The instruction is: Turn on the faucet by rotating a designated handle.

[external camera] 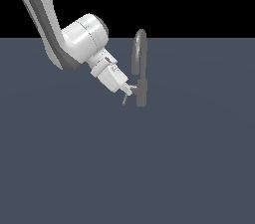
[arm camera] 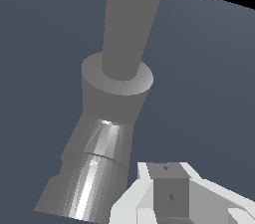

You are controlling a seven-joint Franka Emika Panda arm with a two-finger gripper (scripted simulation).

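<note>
The small grey faucet [external camera: 142,93] stands upright on the floor, and its arched spout [external camera: 140,36] curves over toward the exterior view's left. The handle [external camera: 132,89] juts from the body toward the exterior view's left and ends in a slim rod [external camera: 124,100] hanging down. My gripper [external camera: 128,89] comes in tilted from the upper left, its narrow white tip against the handle's stub, and it looks shut with nothing clamped. The wrist view shows the faucet [arm camera: 115,88] very close, with the gripper [arm camera: 172,200] beside it. I cannot pick out the handle there.
A flat blue-grey floor [external camera: 189,168] surrounds the faucet. My white arm [external camera: 55,24] slopes down from the exterior view's upper left, above the floor beside the faucet.
</note>
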